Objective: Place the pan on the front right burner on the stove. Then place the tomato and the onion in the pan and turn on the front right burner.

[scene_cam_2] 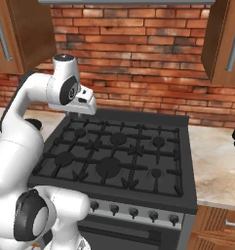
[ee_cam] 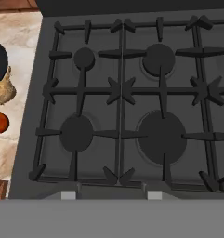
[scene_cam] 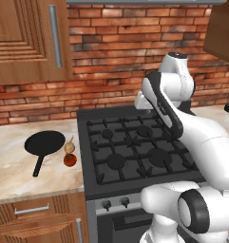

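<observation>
Pan (scene_cam: 44,142) lies flat on the marble counter (scene_cam: 21,175) left of the stove (scene_cam: 135,142), its long handle pointing toward the counter's front edge. Onion (scene_cam: 70,147) sits just beside the pan's right rim, stalk tip toward the wall; tomato (scene_cam: 70,160) lies just in front of the onion, near the cooktop's left edge — neither is in the pan. All burners and grates carry nothing. Knobs (scene_cam_2: 133,212) line the steel front panel. Arm is raised over the rear left part of the cooktop, hand camera looking straight down on the grates (ee_cam: 122,93). Claw (scene_cam_2: 80,115) is barely visible under the hand — whether its jaws stand apart or together cannot be told; nothing is seen held
</observation>
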You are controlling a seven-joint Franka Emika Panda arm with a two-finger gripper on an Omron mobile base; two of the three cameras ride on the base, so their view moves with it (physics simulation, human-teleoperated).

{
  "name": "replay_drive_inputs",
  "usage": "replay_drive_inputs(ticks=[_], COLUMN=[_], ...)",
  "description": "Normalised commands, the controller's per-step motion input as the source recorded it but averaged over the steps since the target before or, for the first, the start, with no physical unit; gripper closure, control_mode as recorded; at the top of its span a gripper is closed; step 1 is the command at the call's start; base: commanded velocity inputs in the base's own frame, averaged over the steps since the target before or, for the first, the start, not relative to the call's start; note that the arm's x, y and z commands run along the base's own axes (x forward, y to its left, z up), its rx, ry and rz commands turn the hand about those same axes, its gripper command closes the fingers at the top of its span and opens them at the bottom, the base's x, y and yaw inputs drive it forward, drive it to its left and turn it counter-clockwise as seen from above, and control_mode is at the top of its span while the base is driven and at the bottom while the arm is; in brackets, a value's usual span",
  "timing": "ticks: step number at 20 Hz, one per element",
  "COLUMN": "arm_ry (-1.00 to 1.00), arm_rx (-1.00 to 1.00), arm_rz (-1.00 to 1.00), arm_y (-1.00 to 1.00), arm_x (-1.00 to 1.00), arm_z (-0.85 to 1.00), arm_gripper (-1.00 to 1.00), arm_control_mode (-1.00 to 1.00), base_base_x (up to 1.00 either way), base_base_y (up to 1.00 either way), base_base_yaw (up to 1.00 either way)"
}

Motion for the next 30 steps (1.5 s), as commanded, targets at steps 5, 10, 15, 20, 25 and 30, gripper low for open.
replay_drive_inputs(ticks=[5,10,15,20,25,30], arm_ry=[0.01,0.02,0.01,0.01,0.00,0.00], arm_rx=[-0.01,-0.03,-0.05,-0.05,-0.04,-0.04], arm_rz=[0.00,0.00,0.00,0.00,0.00,0.00], arm_y=[0.18,0.39,0.48,0.46,0.43,0.44], arm_x=[-0.01,0.00,-0.01,0.00,-0.01,-0.01], arm_z=[-0.07,-0.02,0.00,0.00,0.00,0.00], arm_gripper=[-1.00,-1.00,-1.00,-1.00,-1.00,-1.00], arm_control_mode=[-1.00,-1.00,-1.00,-1.00,-1.00,-1.00], base_base_x=[0.00,0.00,0.00,0.00,0.00,0.00], base_base_y=[0.00,0.00,0.00,0.00,0.00,0.00], base_base_yaw=[0.00,0.00,0.00,0.00,0.00,0.00])
